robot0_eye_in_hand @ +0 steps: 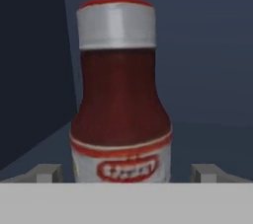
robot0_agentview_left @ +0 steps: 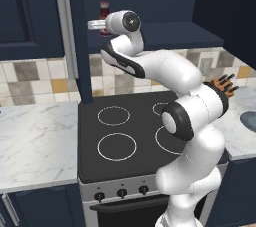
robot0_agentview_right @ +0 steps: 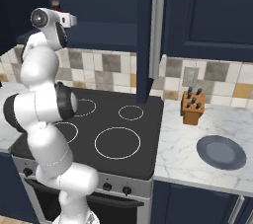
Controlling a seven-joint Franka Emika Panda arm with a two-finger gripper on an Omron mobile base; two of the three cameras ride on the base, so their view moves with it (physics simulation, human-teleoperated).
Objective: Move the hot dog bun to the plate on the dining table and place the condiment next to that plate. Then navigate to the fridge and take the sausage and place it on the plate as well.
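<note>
1. I am seeing the condiment bottle [robot0_eye_in_hand: 121, 94] standing upright on the open cabinet shelf [robot0_agentview_left: 165, 33] above the stove [robot0_agentview_left: 125, 136].
2. I am holding the gripper [robot0_eye_in_hand: 126, 172] spread wide, fingertips flanking the bottle's base, gripping nothing.
3. I am noting a plate [robot0_agentview_right: 221, 152] lying on the counter [robot0_agentview_right: 197, 149] beside the knife block [robot0_agentview_right: 192, 106].

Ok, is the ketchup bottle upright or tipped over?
Upright: the ketchup bottle stands on its base in the cabinet, white cap on top, label level.
</note>
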